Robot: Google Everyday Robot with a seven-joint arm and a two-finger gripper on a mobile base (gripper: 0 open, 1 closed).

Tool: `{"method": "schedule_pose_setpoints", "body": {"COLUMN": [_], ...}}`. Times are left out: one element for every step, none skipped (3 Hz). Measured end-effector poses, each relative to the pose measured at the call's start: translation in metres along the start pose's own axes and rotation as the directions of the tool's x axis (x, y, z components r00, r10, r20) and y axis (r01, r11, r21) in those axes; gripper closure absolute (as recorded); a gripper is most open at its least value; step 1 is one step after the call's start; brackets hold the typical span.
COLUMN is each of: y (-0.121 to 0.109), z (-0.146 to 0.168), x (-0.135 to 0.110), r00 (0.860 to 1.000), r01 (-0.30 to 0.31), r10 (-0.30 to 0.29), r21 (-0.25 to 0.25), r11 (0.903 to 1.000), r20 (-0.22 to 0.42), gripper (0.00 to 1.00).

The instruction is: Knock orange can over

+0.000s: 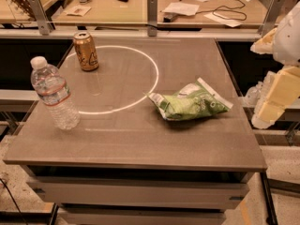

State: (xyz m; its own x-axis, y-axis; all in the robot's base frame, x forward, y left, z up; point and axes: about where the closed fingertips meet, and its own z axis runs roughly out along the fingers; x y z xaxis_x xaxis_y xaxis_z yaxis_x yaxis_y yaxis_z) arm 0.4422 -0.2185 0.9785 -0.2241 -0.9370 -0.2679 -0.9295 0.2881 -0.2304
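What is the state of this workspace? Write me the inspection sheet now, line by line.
Surface: grey table with a white ring marked on it.
Job's things: orange can upright, far left, at the ring's edge.
Clutter: water bottle upright near the left edge; green snack bag lying right of the ring.
Grippers: hand beyond the table's right edge, well apart from the can.
Cables: black cable on the rear desk.
Surroundings: rear desk with papers.
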Motion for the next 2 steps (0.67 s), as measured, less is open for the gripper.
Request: {"method": "schedule_pose_setpoints", "body": {"y": [-0.025,-0.053], "z": [-0.001,0.003], "x": [0.000,-0.010], "r00": [0.988,0.938], "r01": [-0.011,0.024], "r10": [0.012,-0.014], "r21": [-0.008,-0.024], "r11": [0.9999,0.9994], "r20": [0.153,0.347], "gripper": [0.00,0.00]}}
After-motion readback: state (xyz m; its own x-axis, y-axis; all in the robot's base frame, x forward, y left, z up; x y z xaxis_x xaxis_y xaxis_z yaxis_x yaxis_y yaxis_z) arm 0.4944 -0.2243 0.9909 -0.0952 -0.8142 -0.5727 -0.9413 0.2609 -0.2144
